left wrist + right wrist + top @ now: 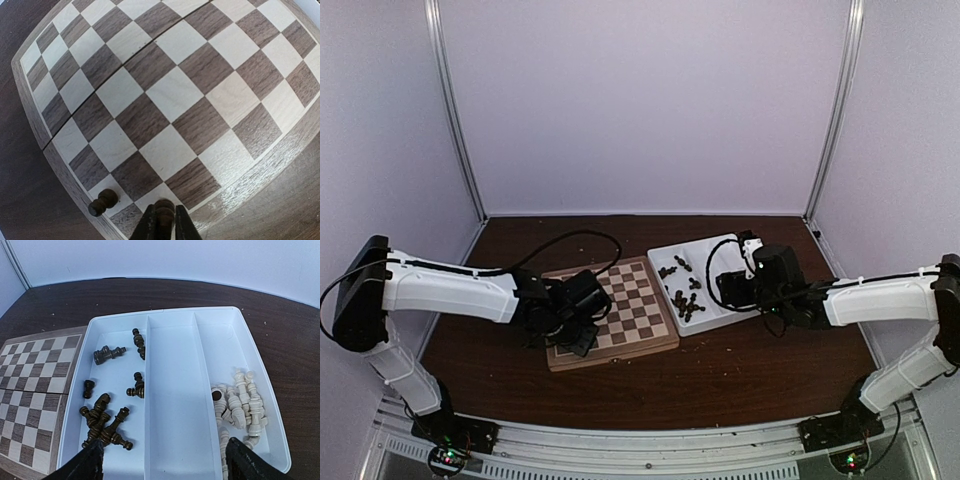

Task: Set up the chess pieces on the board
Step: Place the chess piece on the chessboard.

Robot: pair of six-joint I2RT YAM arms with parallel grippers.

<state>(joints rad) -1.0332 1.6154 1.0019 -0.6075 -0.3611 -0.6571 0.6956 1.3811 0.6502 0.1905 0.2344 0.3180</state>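
Left fingers [161, 226]: together, clamped on one dark piece [164, 209], bottom centre of the left wrist view, low over the near edge of the board [175, 95]. Cannot tell whether the piece's base touches the wood.

Second dark piece [103, 201]: just left of the fingers, apart from them, on a light square by the board's border. Upright or tilted, cannot tell.

In the top view the board sits left of centre on the dark worktop [720, 375], with the left arm over its lower left part.

Right fingers [162, 466]: wide apart, tips at the lower left and lower right of the right wrist view, above the near end of a white tray [165, 311].

Tray: three long compartments. The left one holds loose dark pieces [102, 422], most in a heap toward the bottom, a few scattered higher up. The right one holds cream pieces [240, 407] in a pile.

Tray lies just right of the board.
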